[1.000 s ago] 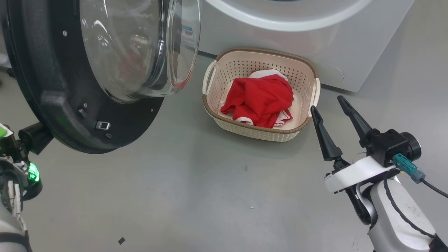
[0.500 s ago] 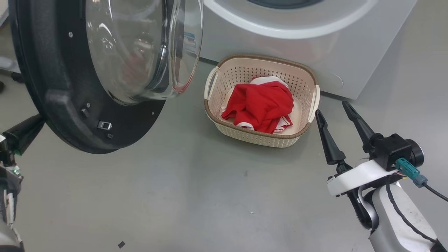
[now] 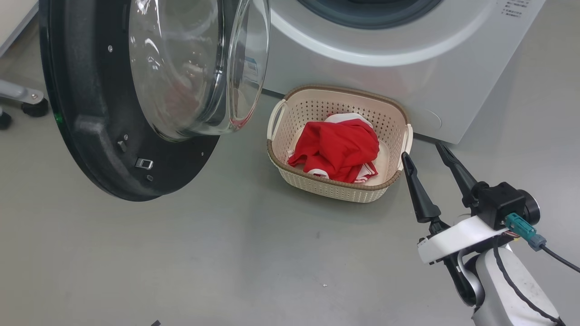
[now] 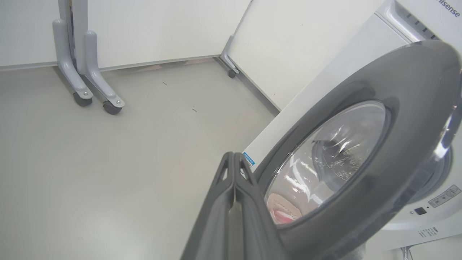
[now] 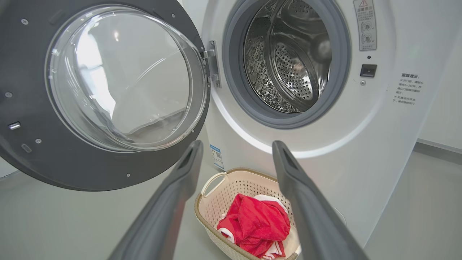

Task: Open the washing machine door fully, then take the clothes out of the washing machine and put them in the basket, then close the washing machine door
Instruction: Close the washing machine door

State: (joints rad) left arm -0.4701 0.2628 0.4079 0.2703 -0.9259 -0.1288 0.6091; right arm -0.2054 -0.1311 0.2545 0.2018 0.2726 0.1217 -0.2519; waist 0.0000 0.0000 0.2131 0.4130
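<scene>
Nearest, the right gripper (image 3: pixel 422 150) is held wide open and empty over the smooth grey floor (image 3: pixel 226 253). The left gripper (image 4: pixel 234 156) is seen closed on nothing beside the washing machine door (image 3: pixel 86 104), which is left open. Beyond, the red clothes (image 3: pixel 337 145) are piled in the basket (image 3: pixel 335 190), set just before the washing machine (image 3: pixel 362 68). White castored partitions (image 4: pixel 144 32) are seen farthest.

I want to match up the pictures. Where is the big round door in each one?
Head view: the washing machine door fills the upper left.
Left wrist view: it curves across the right side.
Right wrist view: it fills the upper left, hinged beside the drum.
Shared landmark: the white washing machine.
</scene>
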